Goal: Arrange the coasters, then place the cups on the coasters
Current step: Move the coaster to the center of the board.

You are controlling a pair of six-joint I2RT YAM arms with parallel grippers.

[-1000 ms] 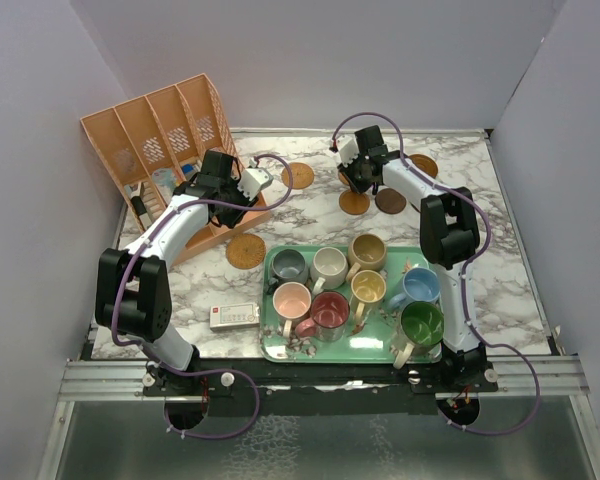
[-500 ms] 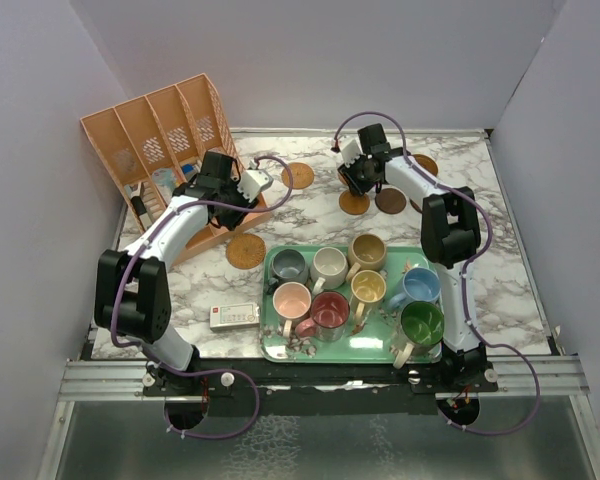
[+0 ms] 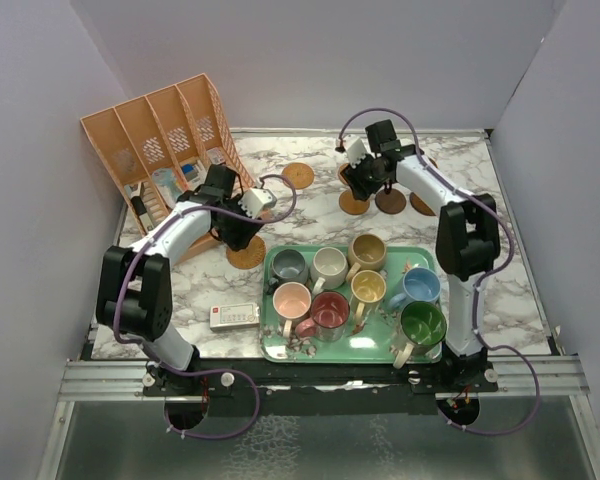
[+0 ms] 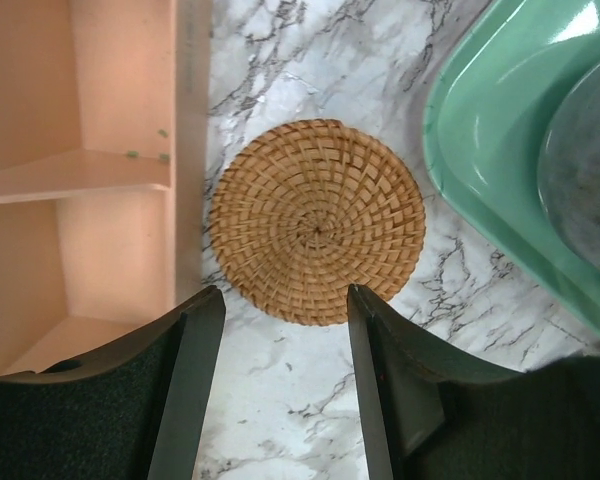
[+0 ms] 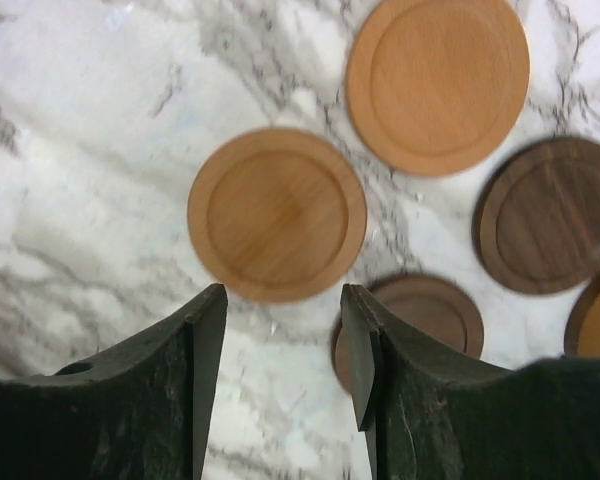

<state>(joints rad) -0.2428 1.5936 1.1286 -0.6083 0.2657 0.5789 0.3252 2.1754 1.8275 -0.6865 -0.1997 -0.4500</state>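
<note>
Coasters (image 3: 390, 200) are lying loose on the far part of the worktop (image 3: 310, 215). A cluster is sitting at far right and one alone at far centre. A woven coaster (image 4: 317, 222) is resting between the orange rack (image 4: 80, 150) and the far-left corner of the green tray (image 4: 480, 150). All eight cups (image 3: 330, 268) are sitting in the tray, so no cup is standing on a coaster yet.

Over the last second both claws have been widening. The left claw (image 4: 283, 300) has been swinging away from the rack and is now hovering over the woven coaster, fingers spread and pinching nothing. The right claw (image 5: 280, 295) is staying over the far-right cluster, likewise spread and empty. It is framing a light wooden coaster (image 5: 277, 213), with a dark coaster (image 5: 420, 315) just beside its right finger.

Judgement: each arm is probably lining up on a coaster, so arranging is under way and cup placement is waiting on it. Thin discs lying flat are offering little edge to grip.
</note>
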